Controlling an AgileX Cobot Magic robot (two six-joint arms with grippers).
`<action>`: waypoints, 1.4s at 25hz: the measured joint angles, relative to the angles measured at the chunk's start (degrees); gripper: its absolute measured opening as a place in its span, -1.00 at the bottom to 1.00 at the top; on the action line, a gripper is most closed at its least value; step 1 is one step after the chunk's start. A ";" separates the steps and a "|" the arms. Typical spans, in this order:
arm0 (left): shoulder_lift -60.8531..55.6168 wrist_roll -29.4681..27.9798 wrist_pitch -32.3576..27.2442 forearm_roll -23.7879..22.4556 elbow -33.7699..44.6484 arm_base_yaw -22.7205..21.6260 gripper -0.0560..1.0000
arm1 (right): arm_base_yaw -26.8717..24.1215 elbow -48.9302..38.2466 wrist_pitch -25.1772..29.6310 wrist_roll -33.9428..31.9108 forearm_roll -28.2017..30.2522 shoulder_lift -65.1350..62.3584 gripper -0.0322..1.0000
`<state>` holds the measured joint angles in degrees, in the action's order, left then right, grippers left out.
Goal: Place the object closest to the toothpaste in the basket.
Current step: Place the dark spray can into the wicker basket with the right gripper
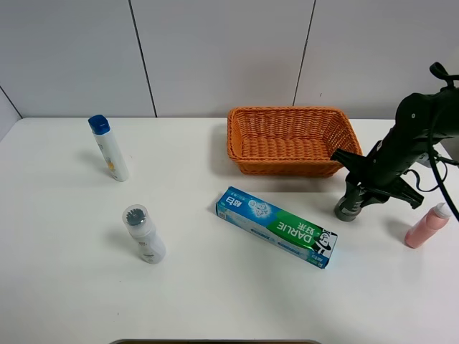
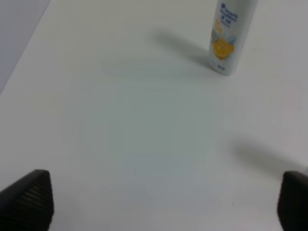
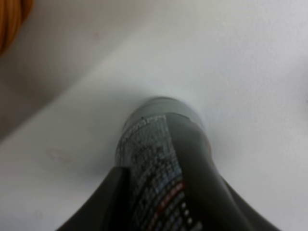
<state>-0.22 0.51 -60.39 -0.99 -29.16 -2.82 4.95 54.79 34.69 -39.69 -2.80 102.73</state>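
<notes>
The toothpaste box [image 1: 277, 226], blue and green, lies flat mid-table. Closest to it stands a dark grey bottle [image 1: 349, 206], upright on the table off the box's right end. My right gripper [image 1: 358, 192] comes down on it from the upper right, and its jaws are closed on the bottle's sides. In the right wrist view the bottle [image 3: 161, 154] fills the space between the fingers. The orange wicker basket [image 1: 290, 161] stands just behind, empty. My left gripper [image 2: 163, 202] is open and empty over bare table; it is out of the high view.
A pink bottle [image 1: 427, 226] stands at the right edge. A white bottle with a blue cap [image 1: 110, 147] stands at the far left, also in the left wrist view [image 2: 228, 33]. A small clear bottle with a grey cap [image 1: 143, 233] stands front left.
</notes>
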 joint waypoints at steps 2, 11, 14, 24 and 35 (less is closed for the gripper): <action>0.00 0.00 0.00 0.00 0.00 0.00 0.88 | 0.00 0.00 0.00 0.00 0.00 0.00 -0.24; 0.00 0.00 0.00 0.00 0.00 0.00 0.88 | 0.00 0.00 0.00 0.00 0.00 0.00 -0.24; 0.00 0.00 0.00 0.00 0.00 0.00 0.88 | 0.00 0.00 0.00 0.00 0.00 0.00 -0.24; 0.00 0.00 0.00 0.00 0.00 0.00 0.88 | 0.00 0.00 0.00 0.00 0.00 -0.07 -0.24; 0.00 0.00 0.00 0.00 0.00 0.00 0.88 | 0.00 0.00 3.57 0.00 -0.26 -8.57 -0.24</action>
<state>-0.22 0.51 -60.39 -0.99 -29.16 -2.82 4.95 54.79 38.26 -39.69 -3.06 94.16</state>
